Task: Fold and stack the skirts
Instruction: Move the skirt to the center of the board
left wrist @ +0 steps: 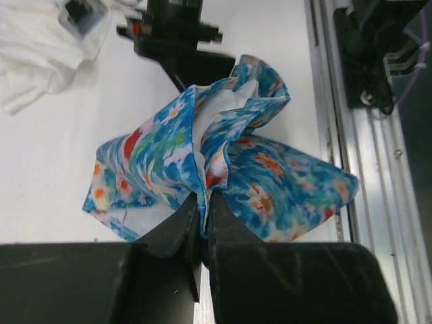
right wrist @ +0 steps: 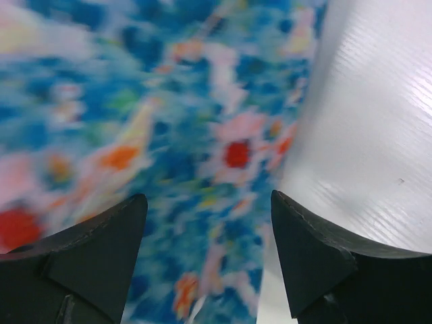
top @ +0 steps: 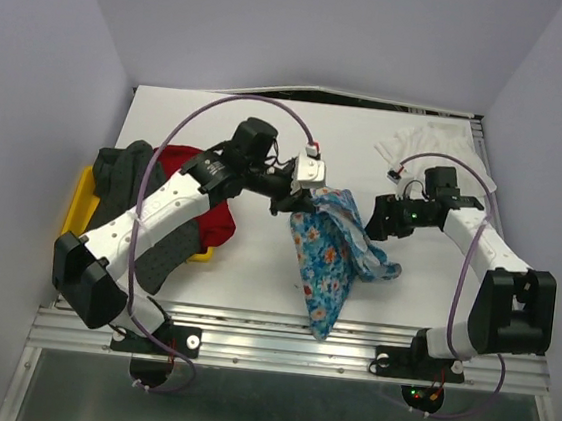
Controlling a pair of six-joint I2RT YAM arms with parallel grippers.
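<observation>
The blue flower-print skirt (top: pixel 330 254) hangs bunched above the table's middle, one end hanging toward the near edge. My left gripper (top: pixel 298 194) is shut on a fold of this skirt (left wrist: pixel 223 169) and holds it up. My right gripper (top: pixel 381 219) is open, its jaws wide apart right at the skirt's right side, with blurred cloth (right wrist: pixel 169 148) between the fingers (right wrist: pixel 317 250). The white skirt (top: pixel 431 146) lies crumpled at the back right and shows in the left wrist view (left wrist: pixel 40 54). The red skirt (top: pixel 216 209) and dark grey skirt (top: pixel 133 180) lie on the yellow tray (top: pixel 79 199) at the left.
A metal rail (top: pixel 288 337) runs along the near table edge, also seen in the left wrist view (left wrist: pixel 344 155). The right arm's black body (left wrist: pixel 175 34) is close behind the bunched cloth.
</observation>
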